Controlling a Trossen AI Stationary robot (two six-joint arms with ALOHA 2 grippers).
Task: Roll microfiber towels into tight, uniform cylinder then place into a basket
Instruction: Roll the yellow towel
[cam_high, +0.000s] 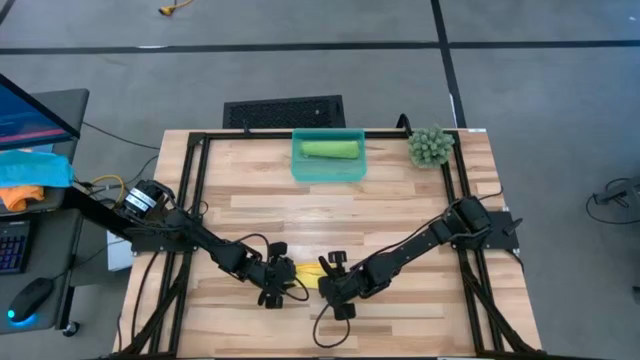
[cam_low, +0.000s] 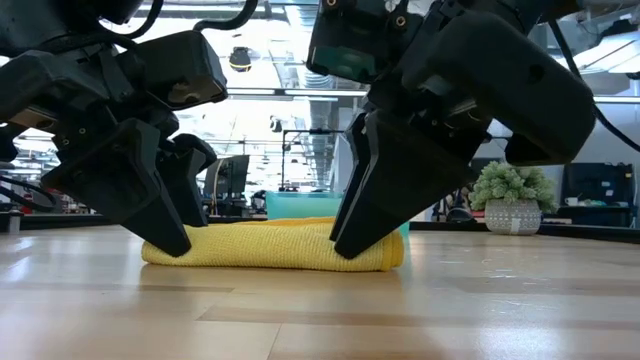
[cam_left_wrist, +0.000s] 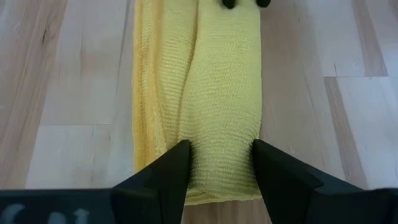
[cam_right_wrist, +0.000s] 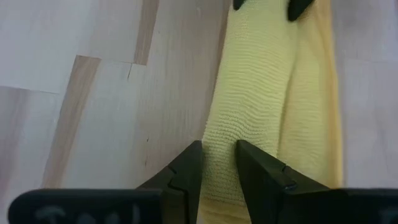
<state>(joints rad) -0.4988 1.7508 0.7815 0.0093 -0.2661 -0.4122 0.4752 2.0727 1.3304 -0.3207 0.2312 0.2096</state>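
The yellow towel (cam_high: 309, 274) is lying rolled into a low, loose cylinder on the wooden table (cam_high: 400, 200), toward the six o'clock edge of the high view. It is being gripped at both ends.

The left gripper (cam_high: 281, 281) is being held at the roll's nine o'clock end. In the left wrist view its fingers (cam_left_wrist: 168, 177) are pressing into the cloth on either side, with a fold of the yellow towel (cam_left_wrist: 205, 99) bunched between them; the jaws are standing fairly wide on the fabric.

The right gripper (cam_high: 333, 283) is being held at the roll's three o'clock end. In the right wrist view its fingers (cam_right_wrist: 186, 171) are pinching a narrower ridge of the yellow towel (cam_right_wrist: 273, 93), the jaws being set close together on it.

In the low view both grippers are being pressed down to the table surface at the two ends of the yellow towel (cam_low: 270, 245), which is resting flat on the wood.

The green towel (cam_high: 331, 149) is lying rolled inside the teal basket (cam_high: 300, 168), which is standing at the twelve o'clock edge of the table. A small potted plant (cam_high: 430, 146) is standing just beside the basket, at its three o'clock side.
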